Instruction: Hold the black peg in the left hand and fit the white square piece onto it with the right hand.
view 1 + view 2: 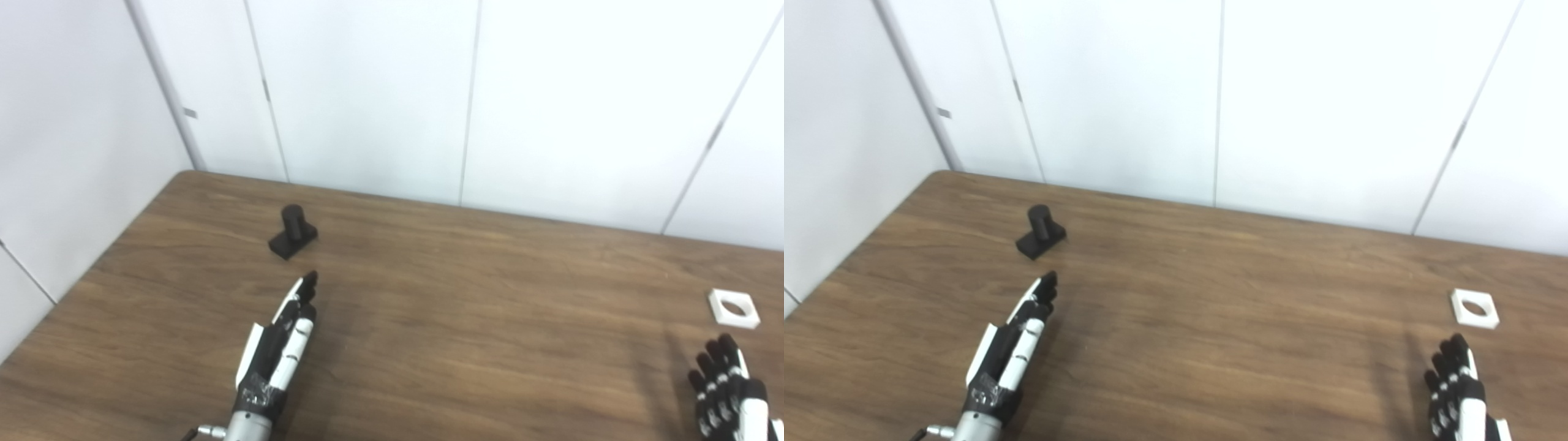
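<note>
Black peg (293,231): upright on its base, far left of wooden table (465,306), untouched. White square piece (734,308): flat, far right, untouched. Left hand (278,346): fingers straight, empty, just short of peg. Right hand (729,386): fingers spread, empty, near piece. Both grasps and fitting remain.

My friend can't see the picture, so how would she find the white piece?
Start at the brown wooden table and go to its right side. Just beyond the right robot hand lies the white square piece, flat on the wood. It is the only white thing there, with a round hole through its middle.
</note>
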